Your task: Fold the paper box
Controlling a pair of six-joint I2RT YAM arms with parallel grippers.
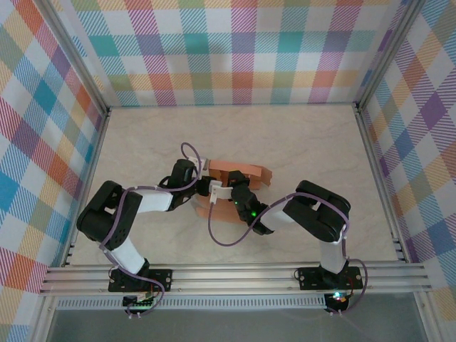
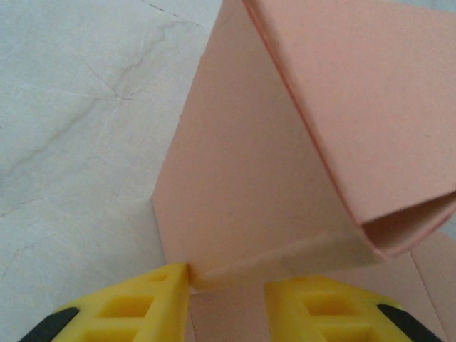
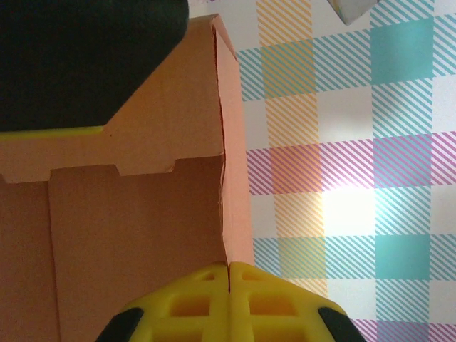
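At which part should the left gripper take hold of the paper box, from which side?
Probably the folded lower edge of the paper box, coming straight ahead with the left gripper: that edge is raised, thin, and lies just before the jaws.

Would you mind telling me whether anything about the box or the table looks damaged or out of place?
Nothing stands out. The paper box sits half folded in the middle of the table, one panel creased over at a slant, with no tear visible. The right gripper pinches one upright wall.
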